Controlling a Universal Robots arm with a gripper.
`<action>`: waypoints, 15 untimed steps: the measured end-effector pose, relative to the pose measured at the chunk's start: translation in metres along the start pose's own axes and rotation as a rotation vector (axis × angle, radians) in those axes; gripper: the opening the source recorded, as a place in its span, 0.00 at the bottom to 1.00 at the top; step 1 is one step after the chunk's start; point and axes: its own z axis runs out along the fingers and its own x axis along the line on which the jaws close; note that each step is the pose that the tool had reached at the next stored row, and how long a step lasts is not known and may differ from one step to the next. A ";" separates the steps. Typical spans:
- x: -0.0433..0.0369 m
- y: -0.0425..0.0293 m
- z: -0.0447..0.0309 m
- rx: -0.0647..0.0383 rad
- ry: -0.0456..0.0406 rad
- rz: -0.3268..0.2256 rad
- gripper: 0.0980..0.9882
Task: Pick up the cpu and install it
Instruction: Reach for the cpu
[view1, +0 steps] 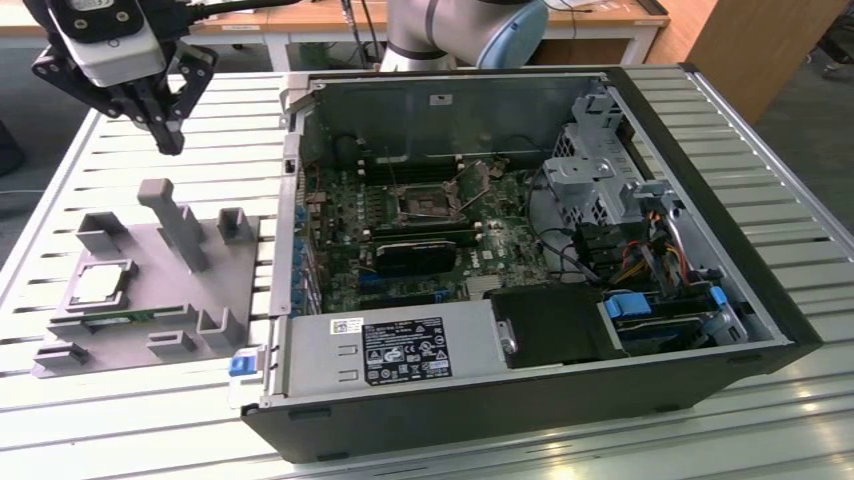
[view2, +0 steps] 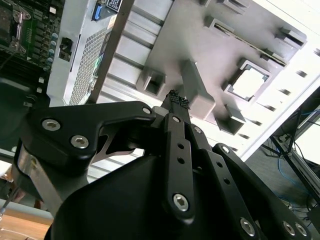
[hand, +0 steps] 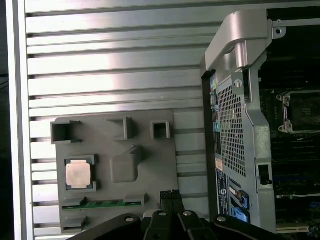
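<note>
Gripper (view1: 170, 143) is pinched closed with nothing in it. It hangs in open air above the grey holder (view1: 160, 290), well clear of the holder's tall post (view1: 167, 215). I think it's over the holder's back edge, but the angle makes that hard to call.

The cpu (view1: 102, 285) lies flat in its square pocket on the holder, silver top up, toward the exterior view's left. In the first wrist view the pocket rim hugs the cpu (hand: 79, 174) on all 4 sides. A green memory stick (hand: 102, 203) lies along the holder's edge just beside that pocket.

The open case (view1: 534, 410) sits just beside the holder on the exterior view's right, with 1 narrow strip of slatted table (view1: 134, 420) between them. There's bare table off the holder's other edges.
</note>
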 end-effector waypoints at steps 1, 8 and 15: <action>0.0003 0.0000 0.0000 0.000 0.0002 0.000 0.01; 0.0026 -0.0002 0.0004 0.000 0.0007 0.000 0.01; 0.0061 -0.0005 0.0007 0.000 0.0011 0.000 0.01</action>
